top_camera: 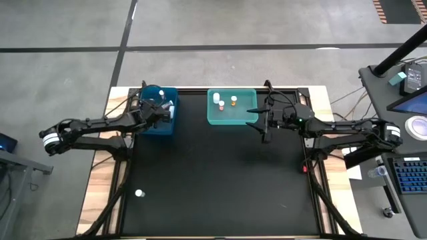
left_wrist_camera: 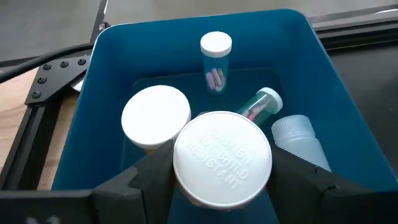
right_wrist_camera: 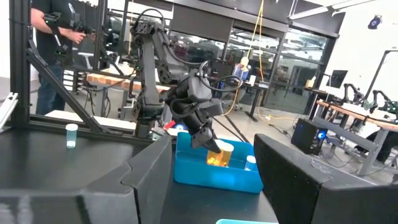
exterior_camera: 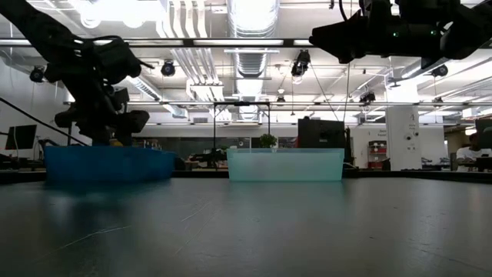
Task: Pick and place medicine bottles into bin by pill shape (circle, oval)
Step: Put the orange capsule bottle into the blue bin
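Observation:
My left gripper (left_wrist_camera: 222, 186) is over the blue bin (top_camera: 159, 123) and is shut on an amber bottle with a wide white cap (left_wrist_camera: 222, 158). The bottle also shows in the right wrist view (right_wrist_camera: 219, 154). In the blue bin (left_wrist_camera: 112, 74) lie a white-capped bottle (left_wrist_camera: 155, 115), a clear bottle with purple pills (left_wrist_camera: 216, 62), a clear bottle (left_wrist_camera: 258, 106) and a white one (left_wrist_camera: 298, 134). The teal bin (top_camera: 230, 119) holds a few small bottles (top_camera: 220, 101). One bottle (top_camera: 139, 193) stands on the mat at the near left. My right gripper (top_camera: 264, 124) is open and empty beside the teal bin's right side. My left gripper pinches the amber bottle between its two fingers (left_wrist_camera: 155, 177), on opposite sides at or just under the white cap (left_wrist_camera: 186, 180). The fingers come from above, slanting down. The cap faces up toward the wrist. The bottle's lower end (right_wrist_camera: 217, 160) reaches down into the blue bin, above the bottles there.
The two bins stand side by side at the far edge of the black mat (top_camera: 220, 180). In the low view the blue bin (exterior_camera: 108, 163) is at the left and the teal bin (exterior_camera: 284, 164) in the middle. A person (right_wrist_camera: 53, 37) stands in the room beyond the table.

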`<action>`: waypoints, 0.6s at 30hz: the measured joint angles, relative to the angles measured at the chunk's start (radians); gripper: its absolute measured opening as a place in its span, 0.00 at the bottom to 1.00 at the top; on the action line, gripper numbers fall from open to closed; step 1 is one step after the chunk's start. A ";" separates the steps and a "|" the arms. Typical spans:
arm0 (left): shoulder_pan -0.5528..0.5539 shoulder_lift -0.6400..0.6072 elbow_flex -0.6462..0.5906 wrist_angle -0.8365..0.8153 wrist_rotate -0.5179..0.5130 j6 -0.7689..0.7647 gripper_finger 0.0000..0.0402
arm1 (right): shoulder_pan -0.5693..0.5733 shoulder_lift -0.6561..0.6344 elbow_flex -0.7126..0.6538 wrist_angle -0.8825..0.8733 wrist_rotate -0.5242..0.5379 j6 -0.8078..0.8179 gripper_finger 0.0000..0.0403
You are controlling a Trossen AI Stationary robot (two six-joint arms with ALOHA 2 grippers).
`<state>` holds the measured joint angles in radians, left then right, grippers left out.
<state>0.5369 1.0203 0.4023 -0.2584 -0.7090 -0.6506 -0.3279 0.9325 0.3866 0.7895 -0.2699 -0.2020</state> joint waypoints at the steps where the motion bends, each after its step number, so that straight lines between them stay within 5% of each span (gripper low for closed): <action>1: 0.000 0.000 0.000 0.000 0.000 0.000 0.49 | 0.000 0.000 0.000 0.000 0.000 0.000 0.54; 18: 0.000 0.096 0.012 0.012 0.002 -0.020 0.60 | 0.000 0.000 0.000 -0.006 0.000 0.000 0.54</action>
<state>0.5369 1.1164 0.4147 -0.2462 -0.7067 -0.6702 -0.3279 0.9325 0.3866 0.7837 -0.2699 -0.2016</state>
